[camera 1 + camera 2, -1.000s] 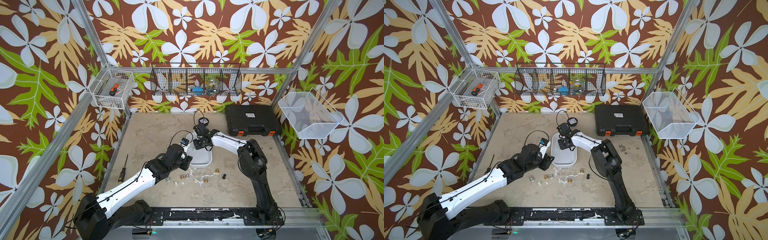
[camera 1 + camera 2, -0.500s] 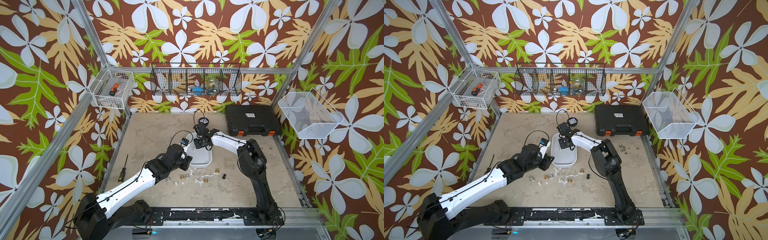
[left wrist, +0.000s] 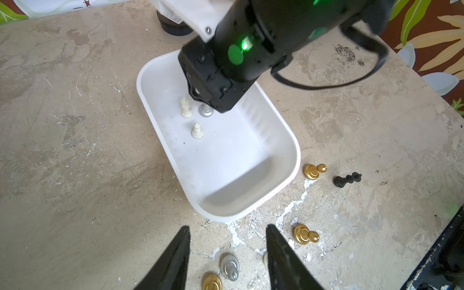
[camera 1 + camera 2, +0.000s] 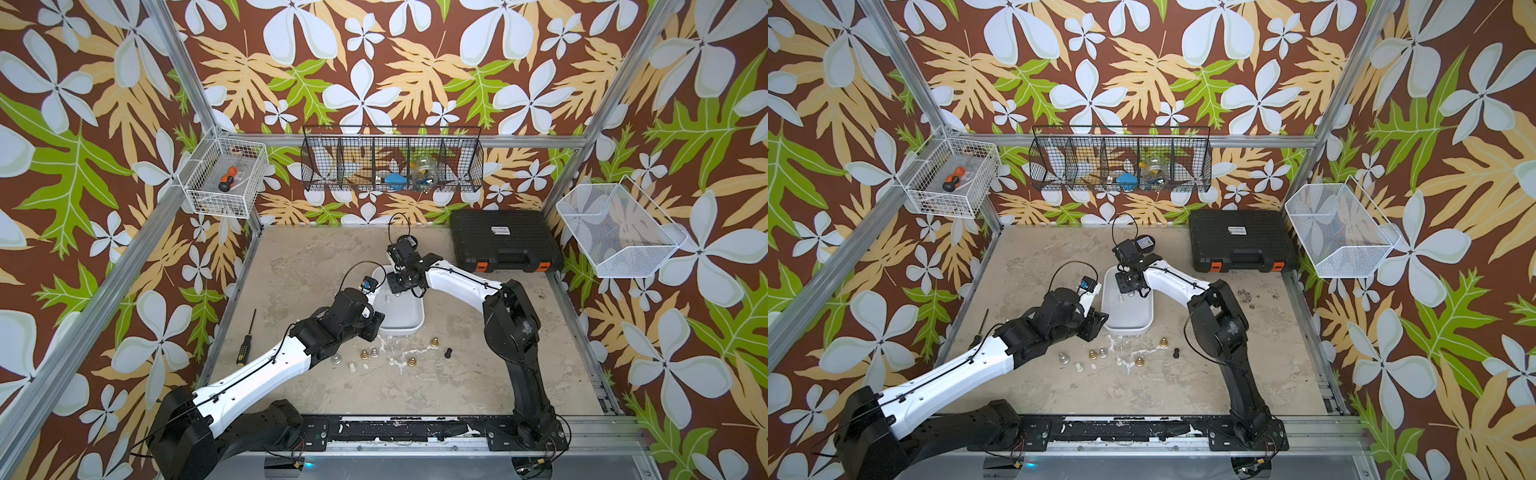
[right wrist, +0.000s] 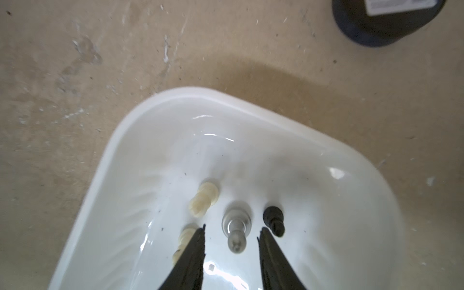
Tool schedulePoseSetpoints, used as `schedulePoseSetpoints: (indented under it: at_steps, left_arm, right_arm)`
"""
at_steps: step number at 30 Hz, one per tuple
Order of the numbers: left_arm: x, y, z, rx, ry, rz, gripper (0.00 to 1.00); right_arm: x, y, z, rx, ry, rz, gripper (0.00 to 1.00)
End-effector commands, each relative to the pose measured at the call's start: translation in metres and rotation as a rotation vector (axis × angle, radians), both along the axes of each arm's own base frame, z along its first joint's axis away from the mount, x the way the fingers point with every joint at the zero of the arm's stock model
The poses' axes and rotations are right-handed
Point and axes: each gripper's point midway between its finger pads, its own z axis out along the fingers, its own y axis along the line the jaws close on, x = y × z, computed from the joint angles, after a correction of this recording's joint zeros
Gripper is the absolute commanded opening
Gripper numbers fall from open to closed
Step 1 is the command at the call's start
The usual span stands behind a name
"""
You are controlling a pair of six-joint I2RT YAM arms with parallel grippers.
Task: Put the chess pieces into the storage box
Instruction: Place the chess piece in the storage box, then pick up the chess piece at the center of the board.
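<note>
Right pincer (image 5: 232, 228) newly spread, left pincer (image 3: 228, 226) spread, metallic piece (image 5: 236, 223) (upright) in glossy tub (image 5: 251, 150)

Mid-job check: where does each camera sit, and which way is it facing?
Both top views: high over the robot's base side, looking down toward the back wall; left arm and right arm show whole, meeting at the storage box.
Left wrist: on the left arm, looking past the open left gripper at the box; the right arm shows over it.
Right wrist: on the right arm, looking down through the open right gripper into the box.
Shared: both wrist views show the silver piece in the box.
</note>
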Motion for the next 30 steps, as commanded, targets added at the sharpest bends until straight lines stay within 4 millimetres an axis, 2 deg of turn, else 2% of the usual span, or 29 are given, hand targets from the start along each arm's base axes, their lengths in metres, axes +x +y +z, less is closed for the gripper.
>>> schedulePoseSetpoints:
  at_steps: [1,5,8,14,17,22,27,30]
  left_arm:
    - [0.0,0.001,0.006,-0.006,-0.011,0.001,0.51]
    - [-0.002,-0.001,0.014,-0.032,-0.032,-0.011,0.51]
    - [-0.005,-0.002,0.018,-0.048,-0.048,-0.029,0.52]
    - [-0.017,-0.02,0.01,-0.07,0.001,-0.138,0.52]
    - [-0.022,-0.033,0.003,-0.071,0.036,-0.192,0.53]
    - [-0.022,-0.041,-0.002,-0.066,0.067,-0.225,0.52]
    - [-0.026,-0.042,-0.003,-0.07,0.071,-0.235,0.52]
    - [-0.027,-0.041,-0.004,-0.071,0.077,-0.236,0.52]
  right_arm:
    - [-0.012,0.002,0.029,0.019,-0.028,0.039,0.41]
    - [-0.039,-0.011,0.065,0.07,-0.073,0.064,0.42]
    - [-0.07,-0.033,0.07,0.087,-0.073,0.065,0.42]
    - [-0.145,-0.092,0.044,0.057,0.017,0.025,0.43]
    - [-0.175,-0.111,0.024,0.047,0.084,0.023,0.43]
    - [-0.198,-0.13,-0.001,0.018,0.147,-0.015,0.43]
    - [-0.203,-0.131,-0.019,0.01,0.172,-0.012,0.43]
    - [-0.198,-0.129,-0.023,0.003,0.163,-0.004,0.43]
